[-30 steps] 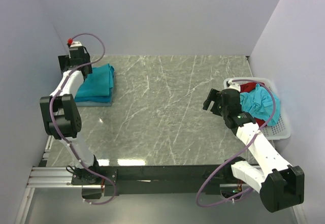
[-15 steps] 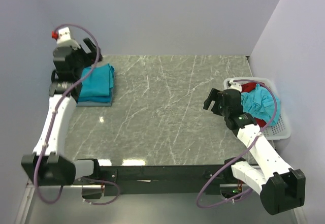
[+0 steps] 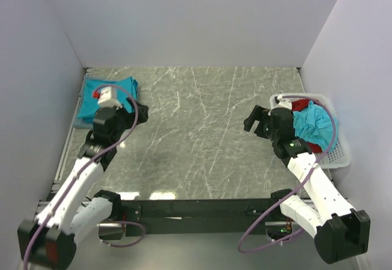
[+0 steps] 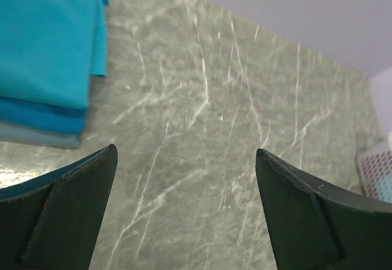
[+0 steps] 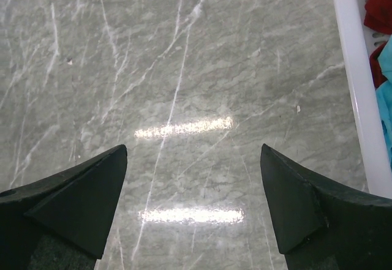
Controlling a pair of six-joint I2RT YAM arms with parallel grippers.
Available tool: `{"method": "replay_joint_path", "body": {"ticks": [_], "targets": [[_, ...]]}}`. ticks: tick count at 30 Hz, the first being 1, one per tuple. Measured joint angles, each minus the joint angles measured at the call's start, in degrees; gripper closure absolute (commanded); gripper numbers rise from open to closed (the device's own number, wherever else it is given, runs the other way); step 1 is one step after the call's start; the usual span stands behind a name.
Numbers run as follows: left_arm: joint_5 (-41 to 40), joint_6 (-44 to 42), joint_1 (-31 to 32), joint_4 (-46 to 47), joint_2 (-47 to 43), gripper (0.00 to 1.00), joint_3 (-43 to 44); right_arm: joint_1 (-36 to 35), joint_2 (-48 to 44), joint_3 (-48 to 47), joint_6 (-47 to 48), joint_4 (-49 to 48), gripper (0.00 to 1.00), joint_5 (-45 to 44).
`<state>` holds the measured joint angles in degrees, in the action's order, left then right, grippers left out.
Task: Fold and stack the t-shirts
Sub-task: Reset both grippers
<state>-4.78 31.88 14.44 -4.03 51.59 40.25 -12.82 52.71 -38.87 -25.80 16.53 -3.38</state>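
Top external: right arm (image 3: 313, 181) bent, right claw (image 3: 253, 122) gaping empty beside the basket (image 3: 343, 160); left arm (image 3: 76, 175) bent, left claw (image 3: 139, 112) gaping well apart from it; marble tabletop (image 3: 196, 135).

place: robot lab cell | evidence: plain walls (image 3: 184, 19), marble-look table (image 3: 196, 135), black mounting beam (image 3: 196, 209)

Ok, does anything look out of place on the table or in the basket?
Nothing spilled or damaged. The folded stack sits slightly stepped, with its lower layers peeking out along one edge. In the basket, a teal t-shirt lies crumpled with a red garment.
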Motion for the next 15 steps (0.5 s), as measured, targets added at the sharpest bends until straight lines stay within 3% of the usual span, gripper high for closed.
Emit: {"method": "replay_joint_path", "body": {"ticks": [6,15], "targets": [[-6.4,2.4,0.0,4.3,-12.7,0.01,-5.6,0.0,-3.2,1.0,-0.6,-2.8,0.04,0.7],[-8.5,2.9,0.0,4.1,-12.2,0.00,-5.6,0.0,-3.5,2.6,-3.0,-4.5,0.04,1.2]]}}
